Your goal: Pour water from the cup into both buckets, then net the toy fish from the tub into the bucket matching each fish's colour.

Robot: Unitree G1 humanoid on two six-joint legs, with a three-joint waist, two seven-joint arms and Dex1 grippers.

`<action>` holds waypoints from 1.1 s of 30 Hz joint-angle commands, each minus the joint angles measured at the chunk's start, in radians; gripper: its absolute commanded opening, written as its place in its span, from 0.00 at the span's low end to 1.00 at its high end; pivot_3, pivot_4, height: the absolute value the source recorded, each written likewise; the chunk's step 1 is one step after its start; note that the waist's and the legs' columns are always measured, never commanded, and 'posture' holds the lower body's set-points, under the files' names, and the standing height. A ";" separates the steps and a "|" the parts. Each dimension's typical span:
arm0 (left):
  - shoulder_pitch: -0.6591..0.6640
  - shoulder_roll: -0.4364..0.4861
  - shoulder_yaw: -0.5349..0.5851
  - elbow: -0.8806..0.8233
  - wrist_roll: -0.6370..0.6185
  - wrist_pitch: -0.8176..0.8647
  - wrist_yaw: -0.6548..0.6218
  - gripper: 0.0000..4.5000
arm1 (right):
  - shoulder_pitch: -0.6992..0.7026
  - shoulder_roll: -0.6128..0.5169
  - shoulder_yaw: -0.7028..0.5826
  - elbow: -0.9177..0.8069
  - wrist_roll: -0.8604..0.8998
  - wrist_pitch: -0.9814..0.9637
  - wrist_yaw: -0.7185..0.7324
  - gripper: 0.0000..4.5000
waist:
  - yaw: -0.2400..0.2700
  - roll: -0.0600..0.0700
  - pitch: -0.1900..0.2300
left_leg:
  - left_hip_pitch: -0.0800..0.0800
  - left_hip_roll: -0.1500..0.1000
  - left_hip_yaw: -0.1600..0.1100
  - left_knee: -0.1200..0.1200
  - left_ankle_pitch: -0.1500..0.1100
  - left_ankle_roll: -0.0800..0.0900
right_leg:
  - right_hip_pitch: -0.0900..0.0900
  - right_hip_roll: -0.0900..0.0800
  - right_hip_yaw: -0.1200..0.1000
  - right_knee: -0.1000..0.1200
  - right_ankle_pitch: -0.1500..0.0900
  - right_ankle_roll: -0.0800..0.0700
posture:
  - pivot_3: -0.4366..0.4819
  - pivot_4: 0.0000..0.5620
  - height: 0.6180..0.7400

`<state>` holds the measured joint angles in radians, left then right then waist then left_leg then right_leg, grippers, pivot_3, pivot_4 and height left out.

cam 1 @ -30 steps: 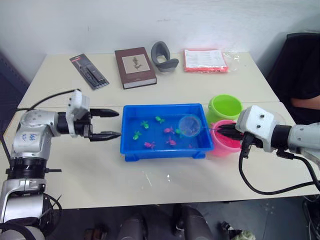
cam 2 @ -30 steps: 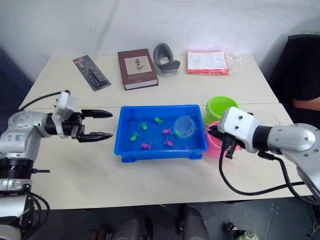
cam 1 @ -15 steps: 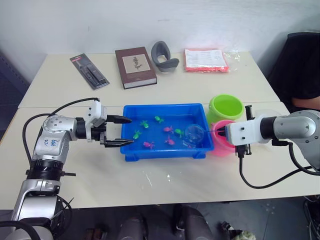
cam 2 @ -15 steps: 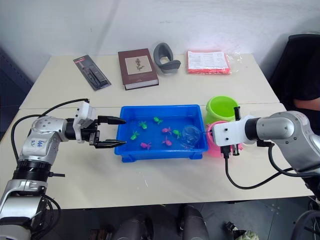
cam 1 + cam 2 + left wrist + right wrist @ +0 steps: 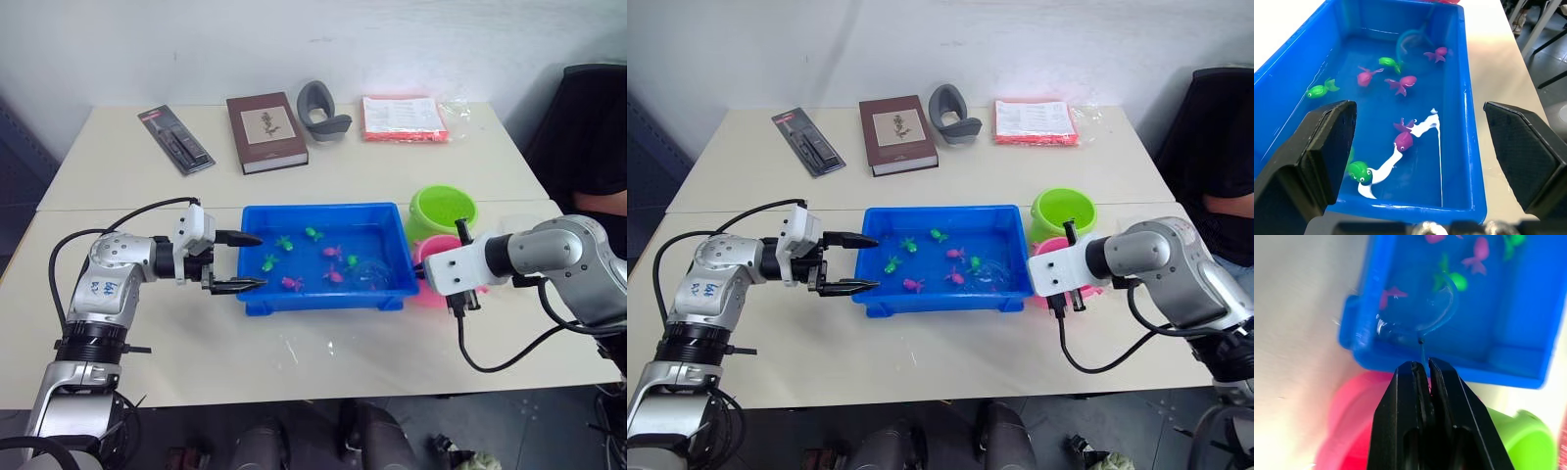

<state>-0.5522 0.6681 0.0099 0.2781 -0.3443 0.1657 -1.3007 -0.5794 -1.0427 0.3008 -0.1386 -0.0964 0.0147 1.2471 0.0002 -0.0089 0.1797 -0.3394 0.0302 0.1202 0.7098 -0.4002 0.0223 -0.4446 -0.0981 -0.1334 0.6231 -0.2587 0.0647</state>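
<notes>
The blue tub [image 5: 321,257] sits mid-table with its long axis running left to right, green and pink toy fish [image 5: 1403,140] scattered in its water, and the lime-green bucket [image 5: 443,209] and pink bucket [image 5: 432,251] stand just off its right end. The left gripper [image 5: 238,261] hovers at the tub's left end, fingers spread wide and pointing right along it. The right gripper [image 5: 1421,367] is pinched on the net [image 5: 1422,307]'s thin handle over the pink bucket, the handle pointing left toward the tub and the hoop dipped in the water at the right end.

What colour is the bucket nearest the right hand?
Pink, clearest in the left eye view.
</notes>
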 commanded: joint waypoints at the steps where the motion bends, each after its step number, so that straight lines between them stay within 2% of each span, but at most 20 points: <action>1: 0.006 0.009 0.018 -0.041 -0.013 0.001 0.009 0.99 | -0.019 -0.002 -0.028 -0.045 0.052 0.093 0.065 0.00 | 0.000 0.000 0.000 | 0.000 0.000 0.000 0.000 0.000 0.000 | 0.000 0.000 0.000 0.000 0.000 0.000 | 0.48 0.27 1.00; 10: 0.011 0.012 0.021 -0.052 -0.013 0.007 0.021 0.99 | -0.055 0.007 -0.089 -0.076 0.182 0.377 0.112 0.00 | 0.001 0.000 0.000 | -0.001 0.000 -0.001 0.002 0.000 0.000 | 0.000 -0.001 0.000 0.001 0.000 0.000 | 0.48 0.27 1.00; 19: 0.012 0.009 0.015 -0.050 -0.008 0.002 0.029 0.99 | -0.040 0.064 -0.205 -0.057 0.320 0.604 0.020 0.00 | 0.001 0.000 0.000 | -0.002 0.000 -0.002 0.003 0.000 0.000 | 0.000 -0.001 0.000 0.001 0.000 0.000 | 0.48 0.27 1.00; 25: 0.008 0.012 0.015 -0.044 -0.005 -0.001 0.026 0.99 | -0.006 0.069 -0.255 -0.059 0.379 0.665 -0.019 0.00 | 0.000 0.000 0.000 | -0.003 0.000 -0.002 0.004 0.000 0.000 | 0.000 -0.001 0.000 0.002 0.000 0.000 | 0.48 0.27 1.00; 29: 0.006 0.012 0.015 -0.049 -0.007 -0.002 0.025 0.99 | 0.052 0.056 -0.325 -0.065 0.423 0.665 -0.036 0.00 | 0.002 0.000 0.000 | -0.003 0.000 -0.003 0.004 0.000 0.000 | 0.000 -0.001 0.000 0.002 0.000 0.000 | 0.48 0.27 1.00; 33: 0.010 -0.001 0.021 -0.076 -0.045 0.022 0.008 0.99 | 0.189 0.063 -0.515 -0.145 0.507 0.715 -0.093 0.00 | 0.006 0.000 0.000 | -0.003 0.000 -0.003 0.004 0.000 0.000 | 0.000 -0.001 0.000 0.002 0.000 0.000 | 0.48 0.27 1.00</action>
<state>-0.5407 0.6677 0.0166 0.2435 -0.3546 0.1778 -1.2767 -0.4295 -0.9735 -0.0863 -0.2135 0.3516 0.6948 1.1877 0.0062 -0.0089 0.1797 -0.3426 0.0298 0.1173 0.7143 -0.4004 0.0224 -0.4445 -0.0990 -0.1334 0.6252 -0.2587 0.0647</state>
